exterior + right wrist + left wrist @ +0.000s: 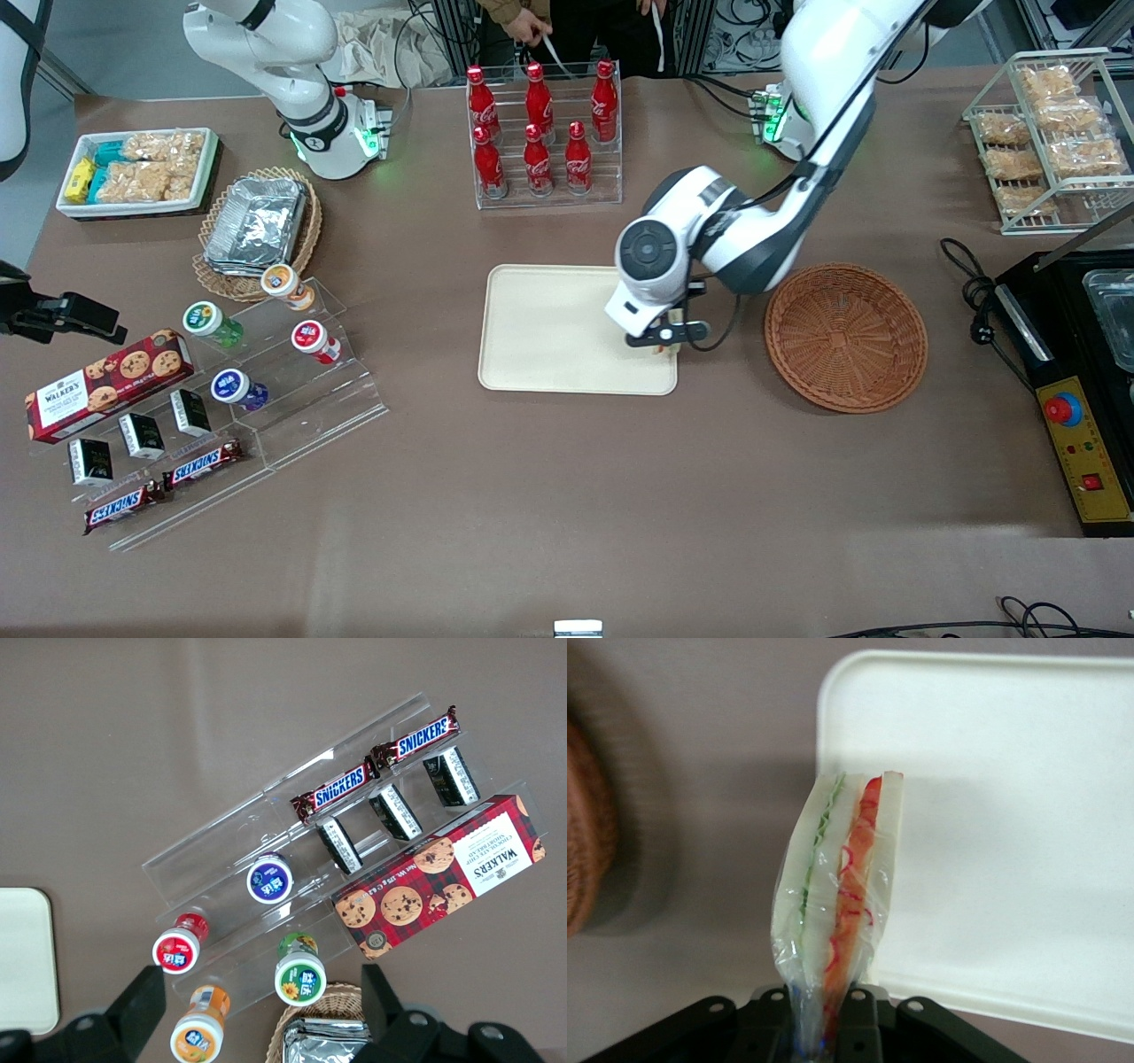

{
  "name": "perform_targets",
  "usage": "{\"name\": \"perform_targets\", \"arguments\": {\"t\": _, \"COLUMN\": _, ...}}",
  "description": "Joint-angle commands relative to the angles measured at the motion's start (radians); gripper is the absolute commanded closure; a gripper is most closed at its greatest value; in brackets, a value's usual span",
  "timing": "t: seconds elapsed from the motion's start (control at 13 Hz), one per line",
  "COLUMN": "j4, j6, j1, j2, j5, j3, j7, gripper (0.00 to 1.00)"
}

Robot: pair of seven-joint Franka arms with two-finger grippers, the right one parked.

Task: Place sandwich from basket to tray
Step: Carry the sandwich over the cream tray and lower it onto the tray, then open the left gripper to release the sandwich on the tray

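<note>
My left gripper (pixel 663 344) is shut on the sandwich (pixel 837 890), a plastic-wrapped wedge of white bread with green and red-orange layers. It holds the sandwich above the corner of the cream tray (pixel 549 328) that lies nearest the basket and the front camera. In the front view only a small bit of the sandwich (pixel 661 349) shows under the hand. The wrist view shows the wedge hanging over the tray's rim (pixel 826 744), partly over the tray and partly over the table. The reddish-brown round basket (pixel 846 337) stands empty beside the tray, toward the working arm's end.
A rack of red cola bottles (pixel 540 133) stands farther from the front camera than the tray. Toward the parked arm's end are a tan basket with foil trays (pixel 257 226), an acrylic stand with small bottles (pixel 266 346), snack bars and a cookie box (pixel 106 381). A black appliance (pixel 1076 372) stands beside the basket.
</note>
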Motion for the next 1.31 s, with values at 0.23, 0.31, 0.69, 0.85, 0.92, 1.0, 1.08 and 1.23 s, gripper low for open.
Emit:
{"name": "perform_targets", "arguments": {"t": 0.23, "j4": 0.033, "j6": 0.082, "j1": -0.034, "j2": 0.117, "j5": 0.139, "j3": 0.005, "j7": -0.049, "gripper": 0.00}}
{"name": "perform_targets", "arguments": {"t": 0.31, "j4": 0.033, "j6": 0.074, "j1": -0.030, "j2": 0.114, "j5": 0.150, "j3": 0.005, "j7": -0.081, "gripper": 0.00}}
{"name": "perform_targets", "arguments": {"t": 0.69, "j4": 0.047, "j6": -0.051, "j1": 0.061, "j2": -0.057, "j5": 0.150, "j3": 0.006, "j7": -0.074, "gripper": 0.00}}
{"name": "perform_targets", "arguments": {"t": 0.85, "j4": 0.059, "j6": -0.099, "j1": 0.123, "j2": -0.138, "j5": 0.147, "j3": 0.006, "j7": 0.020, "gripper": 0.00}}
{"name": "perform_targets", "arguments": {"t": 0.92, "j4": 0.065, "j6": -0.111, "j1": 0.148, "j2": -0.172, "j5": 0.144, "j3": 0.006, "j7": 0.057, "gripper": 0.00}}
{"name": "perform_targets", "arguments": {"t": 1.0, "j4": 0.067, "j6": -0.131, "j1": 0.198, "j2": -0.197, "j5": 0.138, "j3": 0.005, "j7": 0.089, "gripper": 0.00}}
{"name": "perform_targets", "arguments": {"t": 1.08, "j4": 0.064, "j6": -0.159, "j1": 0.243, "j2": -0.227, "j5": 0.137, "j3": 0.005, "j7": 0.150, "gripper": 0.00}}
{"name": "perform_targets", "arguments": {"t": 1.23, "j4": 0.064, "j6": -0.180, "j1": 0.350, "j2": -0.296, "j5": 0.128, "j3": 0.006, "j7": 0.325, "gripper": 0.00}}
